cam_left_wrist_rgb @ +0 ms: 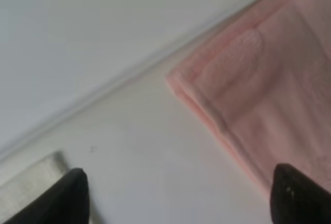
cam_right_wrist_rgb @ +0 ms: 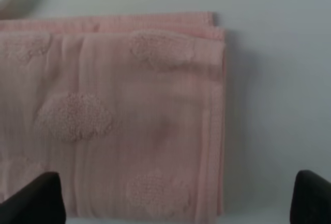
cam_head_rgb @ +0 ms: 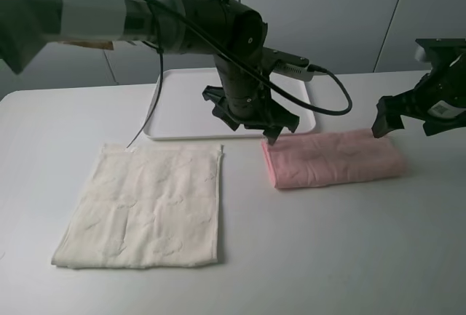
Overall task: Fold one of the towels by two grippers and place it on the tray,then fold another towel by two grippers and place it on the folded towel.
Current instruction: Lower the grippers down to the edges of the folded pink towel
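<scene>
A pink towel [cam_head_rgb: 333,158] lies folded into a strip on the table right of centre. It also shows in the left wrist view [cam_left_wrist_rgb: 264,94] and the right wrist view [cam_right_wrist_rgb: 114,115]. A cream towel [cam_head_rgb: 145,204] lies flat and unfolded at the left front. The white tray [cam_head_rgb: 178,104] stands behind them. My left gripper [cam_head_rgb: 273,134] is open and empty, just above the pink towel's far left corner. My right gripper [cam_head_rgb: 384,127] is open and empty, just above the towel's far right end.
The white table [cam_head_rgb: 328,257] stretches around both towels. A black cable [cam_head_rgb: 331,93] loops from the left arm over the tray's right side. The table's back edge runs behind the tray.
</scene>
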`<state>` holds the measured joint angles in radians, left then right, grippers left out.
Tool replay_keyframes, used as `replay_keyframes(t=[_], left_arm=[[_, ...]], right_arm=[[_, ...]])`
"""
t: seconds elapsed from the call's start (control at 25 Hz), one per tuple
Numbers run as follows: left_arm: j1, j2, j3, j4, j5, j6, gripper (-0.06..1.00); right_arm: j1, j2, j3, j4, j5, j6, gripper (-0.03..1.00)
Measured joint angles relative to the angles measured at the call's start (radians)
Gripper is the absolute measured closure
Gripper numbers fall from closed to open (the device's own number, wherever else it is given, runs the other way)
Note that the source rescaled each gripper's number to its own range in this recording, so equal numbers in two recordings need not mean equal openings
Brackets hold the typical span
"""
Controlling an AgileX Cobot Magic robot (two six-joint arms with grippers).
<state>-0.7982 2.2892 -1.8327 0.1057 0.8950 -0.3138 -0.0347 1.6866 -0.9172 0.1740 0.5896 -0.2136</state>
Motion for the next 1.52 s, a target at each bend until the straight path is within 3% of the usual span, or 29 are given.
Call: replay_keyframes(t=[0.32, 0.52, 0.76, 1.52], left_arm=[[0.000, 0.111, -0.155, -0.092, 0.170, -0.021, -0.03], [0.000, 0.182, -0.234, -0.088, 0.300, -0.084, -0.03], [0.000, 0.199, -0.255, -0.060, 0.318, -0.162, -0.03], [0.010, 0.228, -0.272, -0.086, 0.312, -0.249, -0.04]], right_arm=[[-0.001, 0.050, -0.085, -0.015, 0.092, 0.004, 0.03], [-0.001, 0.085, -0.085, -0.025, 0.108, 0.012, 0.03], [-0.001, 0.103, -0.085, -0.025, 0.113, 0.012, 0.03], [-0.001, 0.158, -0.086, -0.025, 0.096, 0.012, 0.03]])
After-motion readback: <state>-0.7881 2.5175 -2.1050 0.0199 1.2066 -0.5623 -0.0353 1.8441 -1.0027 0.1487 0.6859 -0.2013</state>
